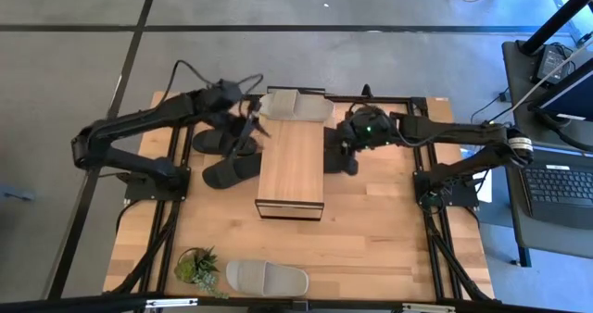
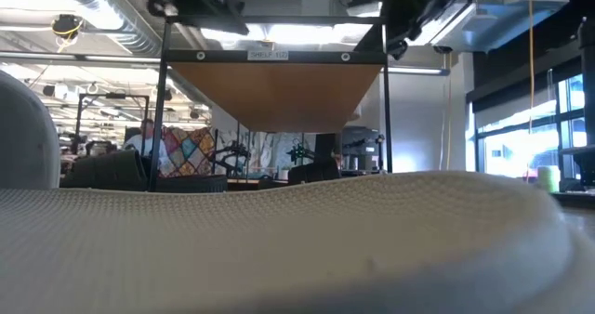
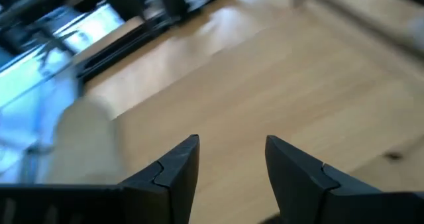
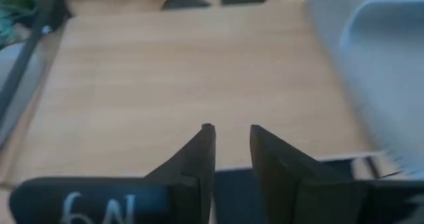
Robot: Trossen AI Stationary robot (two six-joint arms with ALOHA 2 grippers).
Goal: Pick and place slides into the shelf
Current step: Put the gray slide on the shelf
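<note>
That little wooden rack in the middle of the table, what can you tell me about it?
The low rectangular rack with a light wood plank top stands at the table's centre on a dark base, its long side running front to back. A beige-grey slip-on sandal lies across its far end. Black sandals sit on the table at either side. No pincer touches it.

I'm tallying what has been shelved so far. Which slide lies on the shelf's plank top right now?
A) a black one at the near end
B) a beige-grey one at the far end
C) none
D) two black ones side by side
B: in the high view a beige-grey slide lies across the far end of the shelf, and the black ones lie on the table beside it.
</note>
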